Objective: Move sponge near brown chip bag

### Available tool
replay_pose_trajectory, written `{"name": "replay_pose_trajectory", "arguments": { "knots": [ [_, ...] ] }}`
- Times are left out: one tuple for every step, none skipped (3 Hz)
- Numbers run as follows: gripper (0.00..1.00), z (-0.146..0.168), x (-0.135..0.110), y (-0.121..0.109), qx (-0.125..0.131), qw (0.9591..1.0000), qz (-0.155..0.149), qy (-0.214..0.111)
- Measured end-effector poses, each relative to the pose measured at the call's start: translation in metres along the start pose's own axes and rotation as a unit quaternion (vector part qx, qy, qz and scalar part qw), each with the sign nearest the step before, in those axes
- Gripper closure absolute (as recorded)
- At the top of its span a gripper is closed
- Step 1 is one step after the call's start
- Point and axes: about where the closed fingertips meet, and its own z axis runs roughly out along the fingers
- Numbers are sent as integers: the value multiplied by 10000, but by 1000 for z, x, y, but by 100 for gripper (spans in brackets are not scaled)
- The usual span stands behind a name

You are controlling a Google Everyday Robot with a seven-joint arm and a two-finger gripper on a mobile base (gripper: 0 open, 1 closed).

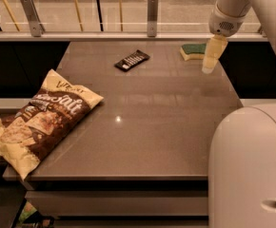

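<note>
Grey-brown table (152, 127) bears every item. At its left front edge lies the brown chip bag (38, 122), overhanging. Over the far right corner hangs the gripper (208, 66); how far open it is cannot be told. Just left of it sits the sponge (191, 51), green face up, well apart from the bag. At far centre lies a dark wrapped bar (132, 60).
</note>
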Motion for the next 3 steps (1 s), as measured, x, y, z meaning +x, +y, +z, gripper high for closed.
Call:
{"name": "replay_pose_trajectory", "arguments": {
  "knots": [
    [0,11,-1,1,-217,9995,184,105],
    [0,22,-1,-3,-284,9983,400,316],
    [0,32,-2,-7,-296,9970,515,495]
  ]
}}
